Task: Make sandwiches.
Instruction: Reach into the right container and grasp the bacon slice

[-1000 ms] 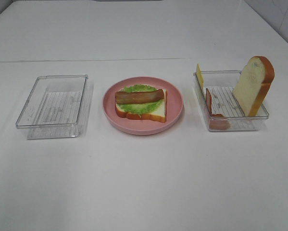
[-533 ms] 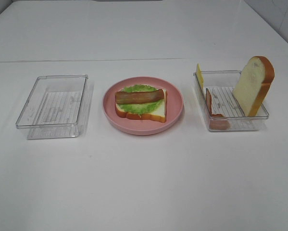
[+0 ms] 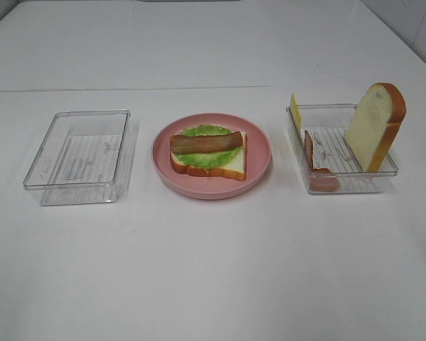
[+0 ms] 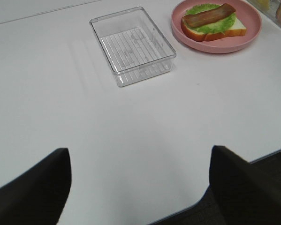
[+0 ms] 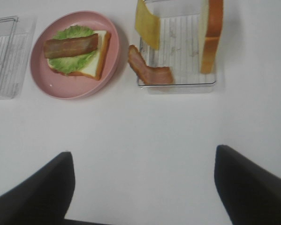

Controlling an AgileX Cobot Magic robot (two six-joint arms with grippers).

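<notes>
Nothing has shifted since the earlier frames: food, trays and plate lie as they did. The half-built stack sits on the plate point(image 3: 211, 190) in the middle of the table point(image 3: 213, 270), with bread point(image 3: 230, 165) at the bottom, lettuce point(image 3: 207, 158) on it and bacon point(image 3: 205, 142) laid across.

Cheese point(image 3: 295, 111), a spare strip point(image 3: 312, 153) and the second slice point(image 3: 374, 126) wait in the right tray point(image 3: 355, 189). The cheese leans at the wall nearest the plate, the strip droops over that same wall, and the slice stands tilted against the far side. The left tray point(image 3: 77, 153) lies on the plate's other side.

The left pincer point(image 4: 139, 157) and right pincer point(image 5: 144, 157) are both spread wide, pinching nothing, over bare table well short of the food.

The cheese probably goes on next. It looks thin, light and bendy, likely smooth, so it is best taken by the free edge standing above the rim, with a finger on each flat face. The slice looks thick, light and perhaps squashy, so pinch it gently across its faces near the top crust. Loose layers may slide if nudged.
</notes>
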